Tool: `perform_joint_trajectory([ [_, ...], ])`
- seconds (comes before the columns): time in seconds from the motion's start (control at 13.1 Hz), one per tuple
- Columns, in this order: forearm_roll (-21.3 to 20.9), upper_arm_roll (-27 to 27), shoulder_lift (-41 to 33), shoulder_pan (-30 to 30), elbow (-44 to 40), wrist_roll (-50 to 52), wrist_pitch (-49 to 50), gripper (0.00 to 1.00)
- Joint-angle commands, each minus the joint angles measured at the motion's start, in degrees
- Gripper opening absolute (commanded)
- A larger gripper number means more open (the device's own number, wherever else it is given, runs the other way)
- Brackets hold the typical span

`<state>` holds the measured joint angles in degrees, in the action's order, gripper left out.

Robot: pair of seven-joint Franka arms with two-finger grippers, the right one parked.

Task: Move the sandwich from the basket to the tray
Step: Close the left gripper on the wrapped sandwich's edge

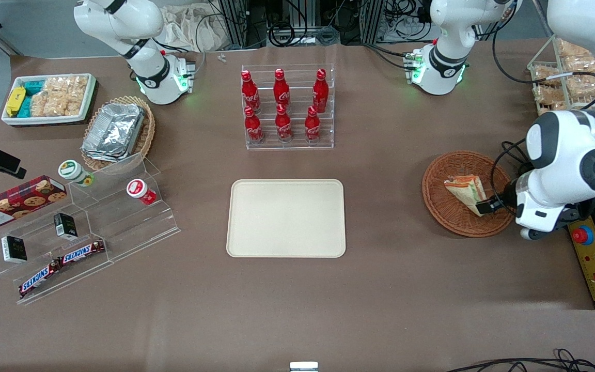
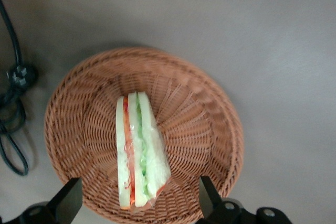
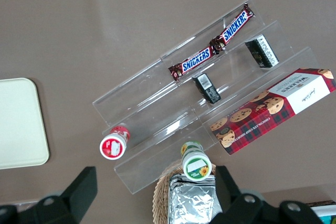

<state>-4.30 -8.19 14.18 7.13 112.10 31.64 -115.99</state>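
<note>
Brown tabletop, lab cabling along its edge farthest from the front camera. Reddish wicker basket sits near the working arm's end of the table. Sandwich lies in the basket on its side, filling layers showing. Left gripper hovers over the basket, fingers spread wide either side of the sandwich, not touching it. Cream tray sits mid-table, bare, well apart from the basket.

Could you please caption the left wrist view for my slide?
Open hand hovers above the sandwich lying in the basket.
</note>
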Motion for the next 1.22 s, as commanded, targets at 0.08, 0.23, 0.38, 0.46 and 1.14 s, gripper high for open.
perform_joint_trajectory([
  [0.08, -0.3, -0.2, -1.0, 0.1, 5.8, 8.5, -3.7, 1.00],
  [0.23, -0.4, -0.2, -1.2, 0.1, 9.4, 10.9, -7.0, 1.00],
  [0.38, -0.4, -0.2, -1.0, 0.2, 12.0, 11.2, -7.6, 1.00],
  [0.46, -0.4, -0.1, -1.0, 0.2, 12.7, 11.2, -8.6, 1.00],
  [1.14, -0.6, -0.2, 3.5, 0.2, 12.3, 21.1, -15.0, 0.91],
])
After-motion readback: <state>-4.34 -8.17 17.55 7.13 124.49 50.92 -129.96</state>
